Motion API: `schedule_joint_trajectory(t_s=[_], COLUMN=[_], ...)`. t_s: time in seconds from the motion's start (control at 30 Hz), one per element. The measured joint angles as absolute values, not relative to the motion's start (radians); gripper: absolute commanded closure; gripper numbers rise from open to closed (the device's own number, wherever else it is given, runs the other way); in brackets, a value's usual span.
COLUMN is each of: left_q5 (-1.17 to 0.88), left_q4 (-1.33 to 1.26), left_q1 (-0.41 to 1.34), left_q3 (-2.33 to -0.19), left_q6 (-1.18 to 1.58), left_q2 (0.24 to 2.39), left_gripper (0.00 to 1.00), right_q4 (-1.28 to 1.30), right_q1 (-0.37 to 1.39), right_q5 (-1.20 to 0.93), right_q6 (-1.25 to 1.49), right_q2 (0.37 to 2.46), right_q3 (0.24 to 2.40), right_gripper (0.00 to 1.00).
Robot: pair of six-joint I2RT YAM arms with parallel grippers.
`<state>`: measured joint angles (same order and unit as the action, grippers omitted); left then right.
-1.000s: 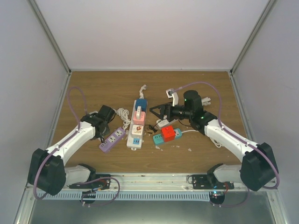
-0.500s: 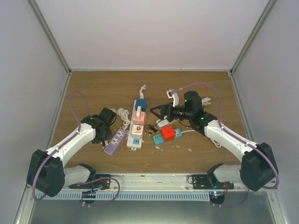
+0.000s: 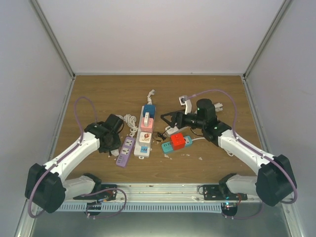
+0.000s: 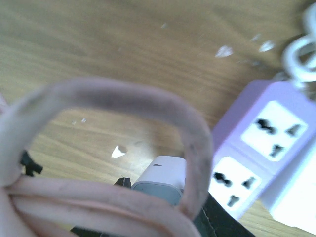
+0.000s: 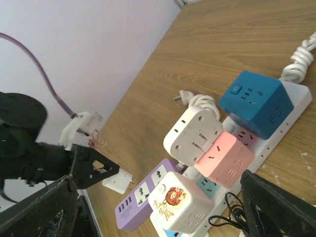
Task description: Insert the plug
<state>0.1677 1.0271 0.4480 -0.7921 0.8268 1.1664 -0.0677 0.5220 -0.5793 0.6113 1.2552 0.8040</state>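
Note:
My left gripper [image 3: 112, 144] is shut on a small white plug [image 4: 165, 177], held just left of the purple power strip [image 3: 125, 151]. In the left wrist view the plug sits low at centre, with the strip's empty sockets [image 4: 266, 143] to its right. A pink cable loop [image 4: 123, 98] hides much of that view. In the right wrist view the plug [image 5: 117, 181] hangs from the black left gripper, prongs toward the purple strip [image 5: 140, 202]. My right gripper [image 3: 167, 118] is open and empty just right of the white power strip [image 3: 144, 136].
The white strip [image 5: 291, 106] carries a blue cube [image 5: 256, 101], a pink cube [image 5: 224, 158], a white adapter [image 5: 193, 136] and a white cube with a tiger sticker [image 5: 177, 200]. A teal strip with a red cube [image 3: 177, 142] lies to the right. White cables lie behind.
My left arm has moved nearer and to the right with the plug. The purple strip has shifted right and turned more upright beside the white strip. The right arm has barely moved.

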Motion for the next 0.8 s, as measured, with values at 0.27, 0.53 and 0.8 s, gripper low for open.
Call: schedule_joint_trajectory(t_s=[0.27, 0.53, 0.8], left_q5=[0.159, 0.165, 0.241], left_q4=[1.005, 0.875, 0.818], left_q1=[0.520, 0.636, 0.688], left_q3=[-0.888, -0.830, -0.759], left_q6=[0.684, 0.604, 0.596], left_q2=[1.166, 1.107, 1.062], left_gripper=[1.00, 1.00, 1.00], right_q4=[-0.068, -0.072, -0.072], right_q1=[0.521, 0.521, 0.521], right_q5=[-0.504, -0.495, -0.495], right_q6=[0.619, 0.630, 0.633], right_q2=[1.198, 1.198, 1.198], right_q3=[0.785, 0.770, 0.769], right_gripper=[0.10, 0.10, 0.10])
